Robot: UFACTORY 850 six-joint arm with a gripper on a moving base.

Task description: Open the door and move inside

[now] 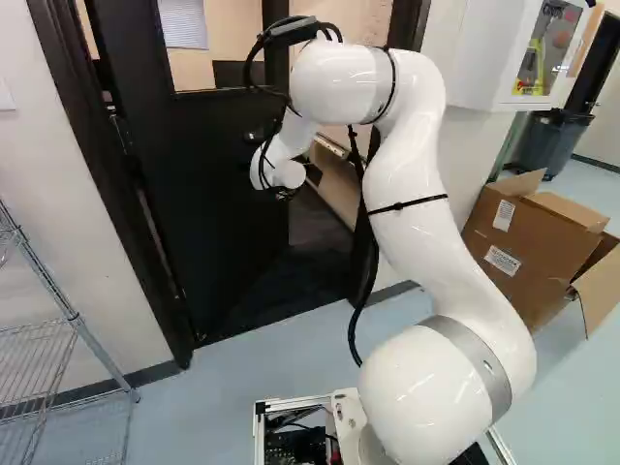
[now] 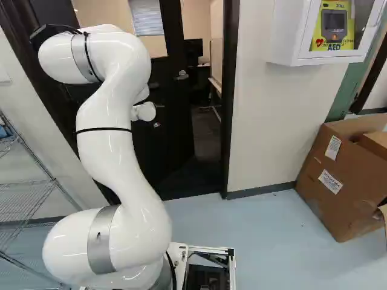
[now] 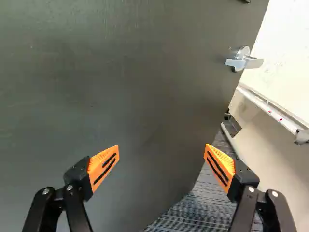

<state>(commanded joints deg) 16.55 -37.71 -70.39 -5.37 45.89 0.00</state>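
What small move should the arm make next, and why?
Probably ease the open black, orange-padded gripper forward against the flat dark door, pushing it wider: it already stands ajar, its silver lever handle is off to one side, and nothing is gripped.

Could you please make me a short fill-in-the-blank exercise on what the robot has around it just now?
1. The dark door is not closed but partly ____.
2. The gripper has its jaws spread apart, and the colour of their pads is ____.
3. In the left base view, the cardboard box stands to the ____ of the door.
4. Inside the white wall cabinet, the casing of the device is coloured ____.

Missing words: open; orange; right; yellow.
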